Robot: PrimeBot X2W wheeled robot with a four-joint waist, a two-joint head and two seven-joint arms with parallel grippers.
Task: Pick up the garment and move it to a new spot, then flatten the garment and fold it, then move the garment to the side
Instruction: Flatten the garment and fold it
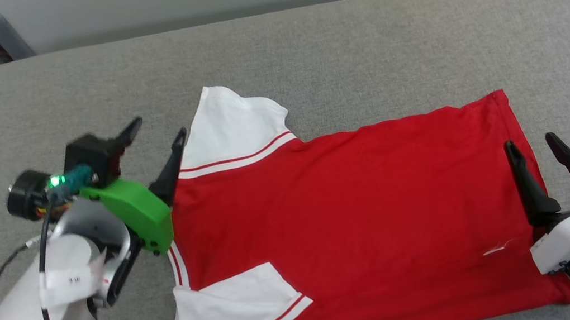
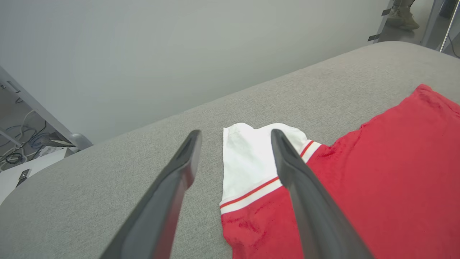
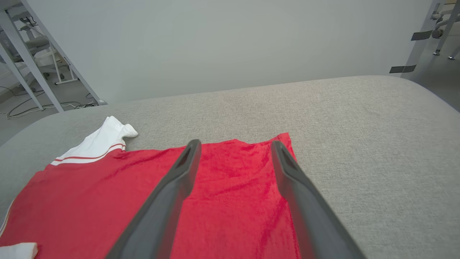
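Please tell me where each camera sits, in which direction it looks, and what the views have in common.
Head view: on the robot's head, looking forward and down at the red shirt spread on the grey surface; left fingers at left, right fingers at right, both open.
Left wrist view: on the left wrist, looking along the left fingers over a white sleeve toward the wall.
Right wrist view: on the right wrist, looking along the right fingers over the shirt's hem.
Shared: both wrist views show that same sleeve.
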